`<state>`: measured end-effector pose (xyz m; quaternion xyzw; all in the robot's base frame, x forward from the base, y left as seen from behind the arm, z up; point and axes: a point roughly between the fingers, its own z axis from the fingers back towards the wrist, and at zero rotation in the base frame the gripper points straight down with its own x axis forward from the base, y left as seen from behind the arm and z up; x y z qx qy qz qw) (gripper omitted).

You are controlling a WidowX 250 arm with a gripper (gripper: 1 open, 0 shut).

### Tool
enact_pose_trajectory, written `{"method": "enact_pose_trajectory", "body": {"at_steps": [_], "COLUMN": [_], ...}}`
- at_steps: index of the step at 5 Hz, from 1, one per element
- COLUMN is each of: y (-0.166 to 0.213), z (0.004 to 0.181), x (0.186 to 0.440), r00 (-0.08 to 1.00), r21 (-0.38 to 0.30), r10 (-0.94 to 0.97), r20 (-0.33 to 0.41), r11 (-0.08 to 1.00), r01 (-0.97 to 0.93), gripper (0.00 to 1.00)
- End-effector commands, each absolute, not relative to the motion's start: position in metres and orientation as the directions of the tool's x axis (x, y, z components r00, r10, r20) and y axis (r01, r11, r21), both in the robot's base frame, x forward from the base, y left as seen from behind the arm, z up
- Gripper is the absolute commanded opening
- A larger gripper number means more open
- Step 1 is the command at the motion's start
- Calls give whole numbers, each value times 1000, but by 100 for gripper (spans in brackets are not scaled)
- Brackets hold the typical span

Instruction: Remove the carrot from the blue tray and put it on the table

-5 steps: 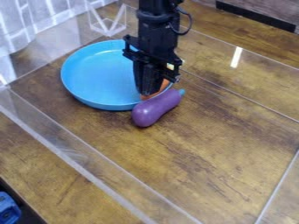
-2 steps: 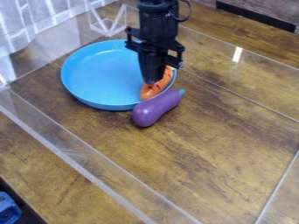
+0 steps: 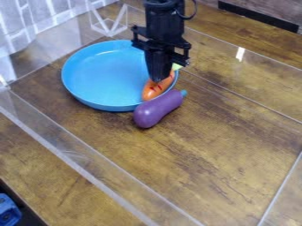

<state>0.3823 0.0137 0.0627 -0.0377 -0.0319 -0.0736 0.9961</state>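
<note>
The gripper [image 3: 157,84] has risen above the carrot [image 3: 154,89] — jaws wider a second ago. Carrot still over the blue tray [image 3: 94,75] rim, eggplant [image 3: 158,109] just below — the gripper keeps rising.

Robot arm [image 3: 164,18], upper centre of the frame: matte black throughout, a blocky wrist housing with angular brackets projecting on both sides. Below it the gripper [image 3: 158,86] narrows into slim black fingers [image 3: 156,69]. Finer details are too small to resolve.
</note>
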Motion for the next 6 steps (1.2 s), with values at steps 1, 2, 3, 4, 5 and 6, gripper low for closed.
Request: {"method": "enact_pose_trajectory", "body": {"at_steps": [1,2,3,4,5,6], "y": [25,28,31,34,34,33], "z": [82,81,80,79,82,84], "x": [394,399,403,406,409,411], "r00": [983,983,982,981,979,977], "r21": [-59,-62,-63,-66,-61,-56], "r10": [-124,-126,-128,-130,-136,-141], "r20": [132,135,139,142,151,158], "r11": [989,989,989,988,987,987], "r01": [133,135,137,141,147,152], "gripper": [0,0,0,0,0,0]}}
